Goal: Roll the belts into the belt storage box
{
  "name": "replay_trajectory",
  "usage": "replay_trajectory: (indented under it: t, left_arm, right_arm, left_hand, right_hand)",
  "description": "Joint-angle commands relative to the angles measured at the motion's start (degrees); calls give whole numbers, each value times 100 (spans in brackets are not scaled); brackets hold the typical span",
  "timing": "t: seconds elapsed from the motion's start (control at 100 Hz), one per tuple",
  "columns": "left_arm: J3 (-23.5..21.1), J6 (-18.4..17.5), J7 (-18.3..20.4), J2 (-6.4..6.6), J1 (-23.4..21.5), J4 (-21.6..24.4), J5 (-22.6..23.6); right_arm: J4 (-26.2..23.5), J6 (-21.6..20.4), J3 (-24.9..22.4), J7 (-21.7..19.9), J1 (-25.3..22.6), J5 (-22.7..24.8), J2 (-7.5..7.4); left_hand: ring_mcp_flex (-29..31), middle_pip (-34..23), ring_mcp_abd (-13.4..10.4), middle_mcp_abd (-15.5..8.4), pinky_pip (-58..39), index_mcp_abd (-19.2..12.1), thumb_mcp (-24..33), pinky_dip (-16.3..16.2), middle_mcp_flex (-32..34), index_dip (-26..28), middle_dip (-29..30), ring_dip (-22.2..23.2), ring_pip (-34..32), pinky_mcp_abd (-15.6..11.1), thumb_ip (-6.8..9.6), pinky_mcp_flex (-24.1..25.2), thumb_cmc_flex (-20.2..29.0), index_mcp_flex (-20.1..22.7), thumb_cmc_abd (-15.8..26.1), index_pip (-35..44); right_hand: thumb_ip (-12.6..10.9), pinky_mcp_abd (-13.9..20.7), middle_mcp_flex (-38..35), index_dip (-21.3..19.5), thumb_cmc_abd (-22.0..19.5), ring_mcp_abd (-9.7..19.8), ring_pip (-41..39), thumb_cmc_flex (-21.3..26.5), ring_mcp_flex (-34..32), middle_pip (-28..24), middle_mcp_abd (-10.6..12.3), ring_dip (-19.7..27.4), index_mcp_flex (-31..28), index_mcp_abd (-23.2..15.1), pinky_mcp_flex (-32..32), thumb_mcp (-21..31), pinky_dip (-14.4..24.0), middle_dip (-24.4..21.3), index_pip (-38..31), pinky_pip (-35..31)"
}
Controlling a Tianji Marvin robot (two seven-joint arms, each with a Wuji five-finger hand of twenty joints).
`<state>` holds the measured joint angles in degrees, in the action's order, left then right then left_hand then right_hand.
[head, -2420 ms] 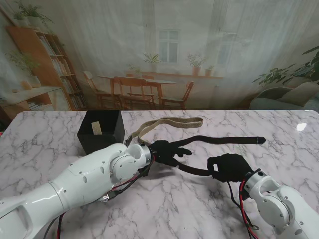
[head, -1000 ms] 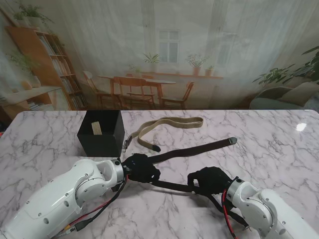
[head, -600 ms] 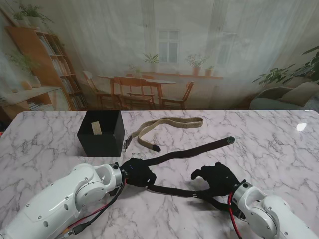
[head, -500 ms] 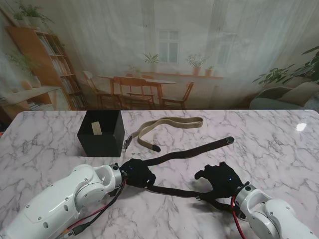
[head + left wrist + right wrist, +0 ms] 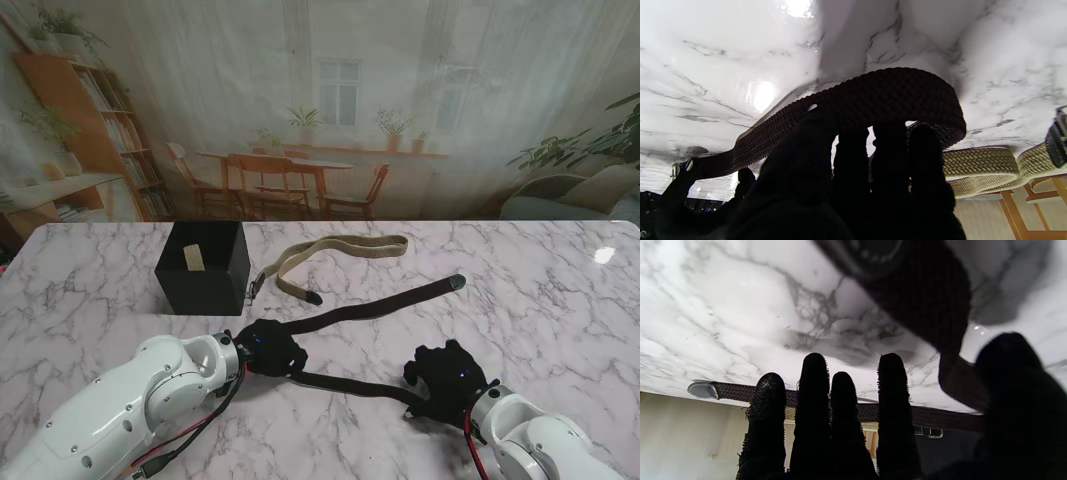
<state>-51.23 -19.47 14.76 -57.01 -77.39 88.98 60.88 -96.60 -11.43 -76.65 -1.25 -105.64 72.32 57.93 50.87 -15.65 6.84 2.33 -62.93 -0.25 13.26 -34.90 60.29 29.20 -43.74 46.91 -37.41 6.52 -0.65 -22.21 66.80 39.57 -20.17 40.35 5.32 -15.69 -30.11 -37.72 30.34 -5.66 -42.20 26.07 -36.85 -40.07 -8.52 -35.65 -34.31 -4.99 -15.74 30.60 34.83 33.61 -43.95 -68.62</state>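
Dark woven belt point(image 5: 370, 308) judged limp and light; best gripped at the buckle end. Left hand point(image 5: 268, 348) clamped on its fold; right hand point(image 5: 450, 378) grip state cannot be told.

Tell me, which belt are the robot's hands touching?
The dark brown woven belt, bent between the left hand and right hand. The tan woven belt lies untouched, farther away by the black box.

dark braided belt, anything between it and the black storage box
Nothing visible does. The dark brown braided belt is held at its bend by the left hand, and bare marble separates it from the open black square box. The tan woven belt lies right of that path.
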Motion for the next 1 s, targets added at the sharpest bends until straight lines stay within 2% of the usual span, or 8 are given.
replay_trajectory:
  t: [0.0, 0.03, 0.08, 0.16, 0.24, 0.54, 0.75, 0.99]
  left_arm:
    - [-59, 3, 68, 14, -71, 59, 60]
    - [-105, -9, 66, 17, -110, 81, 98]
    - [-200, -31, 77, 24, -189, 131, 172]
    - [-400, -85, 80, 38, -361, 232, 360]
    - [-657, -164, 88, 55, -588, 377, 597]
    - [-1531, -507, 226, 82, -1551, 1022, 1062]
    - [-2001, -585, 641, 101, -2119, 1389, 1309]
    - [-2289, -534, 950, 114, -2351, 1441, 1547]
  right_arm:
    - [128, 109, 99, 73, 33, 104, 13]
    - [141, 144, 127, 69, 46, 99, 13]
    - [152, 195, 168, 35, 61, 16, 22]
    - [195, 196, 212, 48, 97, -82, 30]
    - [266, 173, 249, 275, 151, -115, 42]
    - [156, -75, 172, 209, 190, -138, 38]
    - [218, 0, 143, 237, 181, -101, 37]
    - [322, 154, 106, 342, 192, -79, 46]
  left_hand:
    - [181, -100, 26, -2, -247, -98, 453, -79, 262, 111, -77, 112, -274, -164, 127, -39, 144, 308, -7, 323]
    - [186, -99, 25, 1, -250, -101, 458, -79, 259, 109, -76, 112, -276, -168, 127, -42, 142, 304, -8, 319]
    - [188, -100, 23, 4, -251, -89, 464, -77, 258, 108, -75, 113, -278, -168, 125, -40, 138, 303, -5, 317]
    - [204, -111, 31, -4, -311, -114, 477, -100, 267, 107, -73, 120, -299, -142, 115, -51, 114, 302, -10, 312]
    - [230, -122, 15, -23, -429, -133, 506, -151, 288, 116, -61, 127, -328, -102, 103, -46, 73, 309, -35, 312]
    - [294, -226, 74, 42, -589, 2, 484, -219, 283, 28, -1, 134, -388, 48, 35, -46, -127, 290, 16, 111]
    - [598, -1333, 260, 104, -1046, 256, -659, -338, 238, -132, 1045, 228, -844, 261, 38, -253, -516, 496, 373, -214]
    - [-218, -479, 413, 248, -402, 349, -1278, -230, -564, -77, 1789, -185, 175, 439, 18, 380, -1241, 324, 968, -1155]
  right_hand:
    - [-166, -192, -338, 10, -85, 64, -1, 869, -280, 52, 162, 144, -178, -302, -46, -511, 80, -75, -417, -19]
    - [-23, -271, -953, 311, 82, 130, -6, 981, -635, -29, 413, 159, 55, -448, -111, 57, 75, -85, -752, -21]
    - [616, -388, -1783, 536, 510, 131, 47, 694, -1037, 29, 610, 156, 291, -633, -169, 2105, 78, -180, -1149, -14]
    - [902, -442, -2859, 768, 575, 281, -45, 1025, -1550, 30, 904, 64, 216, -984, -288, 2791, 112, 118, -1554, -43]
    - [950, -412, -3478, 770, 520, 372, -422, 1376, -2014, -320, 1121, -112, -130, -1195, -501, 2934, 158, 373, -1705, -172]
    - [934, -276, -3708, 729, 429, 275, -941, 1583, -2208, -741, 991, -372, -731, -1624, -719, 2981, 201, 530, -1911, -392]
    - [932, -295, -3696, 667, 388, 274, -975, 1621, -2186, -790, 1001, -391, -775, -1682, -694, 2972, 180, 547, -1928, -378]
    - [929, -317, -3680, 628, 354, 269, -1009, 1645, -2182, -842, 1000, -409, -772, -1674, -694, 2937, 163, 580, -1926, -370]
